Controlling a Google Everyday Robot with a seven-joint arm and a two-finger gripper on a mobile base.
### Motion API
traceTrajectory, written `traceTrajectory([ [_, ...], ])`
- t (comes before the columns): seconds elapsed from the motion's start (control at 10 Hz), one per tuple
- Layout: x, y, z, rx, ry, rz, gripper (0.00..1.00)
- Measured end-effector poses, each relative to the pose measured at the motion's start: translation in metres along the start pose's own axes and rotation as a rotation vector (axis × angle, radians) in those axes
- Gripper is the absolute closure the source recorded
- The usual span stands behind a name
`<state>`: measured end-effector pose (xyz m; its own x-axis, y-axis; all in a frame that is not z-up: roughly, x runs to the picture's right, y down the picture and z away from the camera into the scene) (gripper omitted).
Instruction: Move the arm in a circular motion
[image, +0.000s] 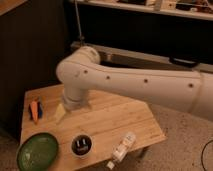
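Observation:
The large glossy white arm with small dark dots reaches in from the right edge across the wooden table. It bends at a rounded joint above the table's far left part and turns downward. Its pale gripper hangs high above the table top, right of the orange object.
On the table lie an orange and dark object at the left, a green plate at the front left corner, a dark round cup and a white bottle lying on its side. Dark shelving stands behind.

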<state>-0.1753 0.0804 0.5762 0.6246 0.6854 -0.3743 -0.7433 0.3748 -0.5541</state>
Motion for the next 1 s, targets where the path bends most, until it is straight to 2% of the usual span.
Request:
traceTrajectory([
  [0.2,-0.039,0.012,0.005,0.017,0.001,-0.054,0.20],
  [0.4,-0.074,0.000,0.008,0.067,-0.016,-0.075,0.20],
  [0.5,-0.085,-0.012,0.010,0.088,-0.018,-0.075,0.20],
  [0.7,-0.121,-0.058,0.017,0.139,-0.029,-0.056,0.20],
  [0.9,-0.144,-0.090,0.020,0.163,-0.039,-0.023,0.20],
  [1.0,-0.157,-0.116,0.022,0.178,-0.046,0.011,0.20],
])
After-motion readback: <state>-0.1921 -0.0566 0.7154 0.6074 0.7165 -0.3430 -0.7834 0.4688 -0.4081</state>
